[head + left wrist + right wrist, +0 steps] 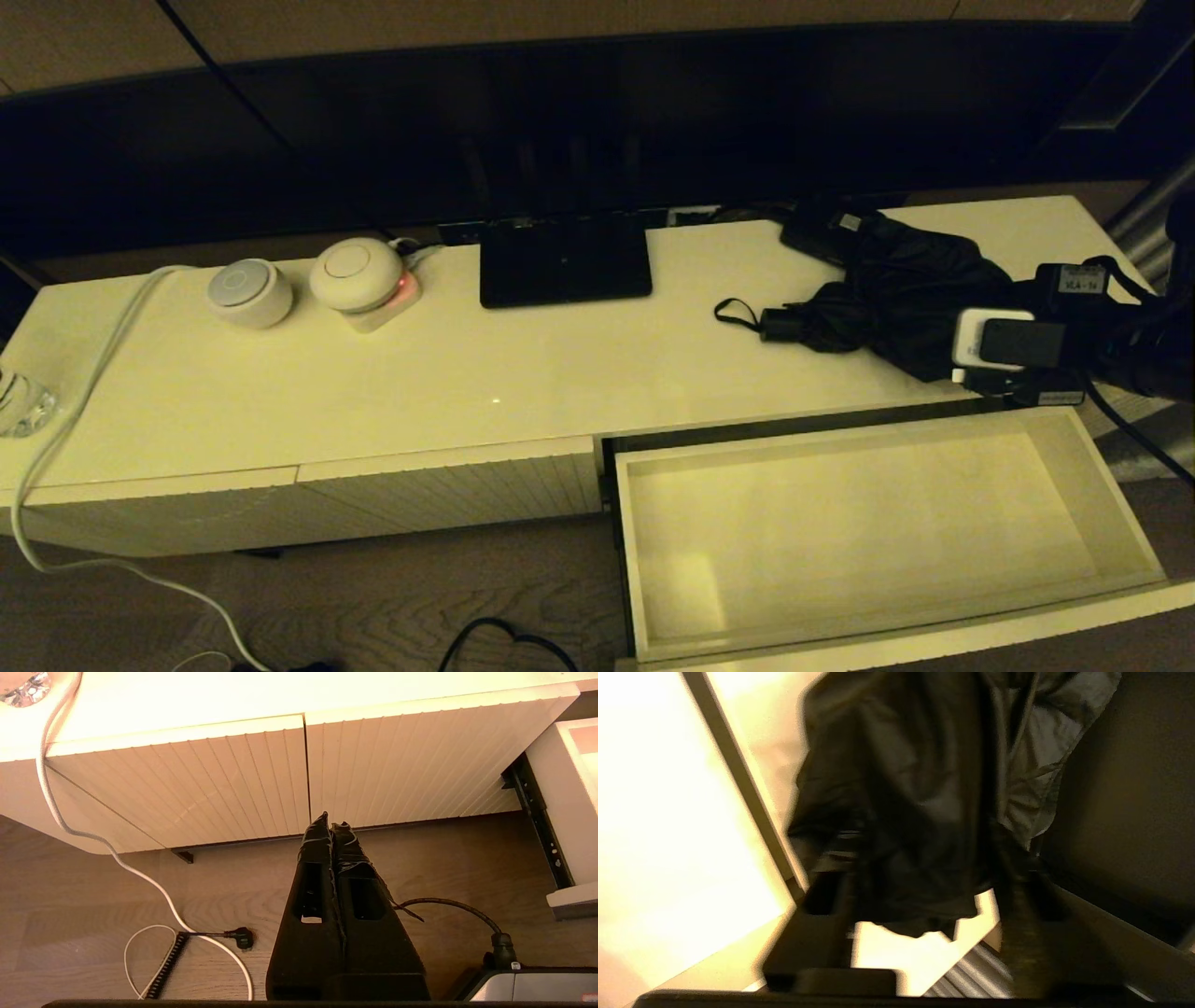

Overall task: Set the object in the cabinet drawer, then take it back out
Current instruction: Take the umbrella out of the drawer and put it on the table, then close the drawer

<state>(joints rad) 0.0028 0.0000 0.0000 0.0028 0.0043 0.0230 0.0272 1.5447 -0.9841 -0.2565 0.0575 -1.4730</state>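
The black compact umbrella [896, 299] lies on the cabinet top at the right, its short handle [782, 325] and thin wrist loop [733, 313] pointing left. My right gripper [924, 863] is at the umbrella's near right end, open, with its fingers wide apart on either side of the bunched fabric [920, 788]. The cream-white cabinet drawer [1120, 504] is pulled out below the umbrella, and nothing lies in it. My left gripper [331, 823] hangs shut and holds nothing, low over the floor in front of the ribbed panels [233, 779]. It does not show in the head view.
A black monitor stand [565, 257] sits at the back middle of the cabinet top, with two round white devices [249, 292] [357, 273] to its left. A white cable [84, 373] runs down the left end past a glass [19, 406]. Behind the umbrella lies a small black box [831, 229]. Cables lie on the floor [205, 935].
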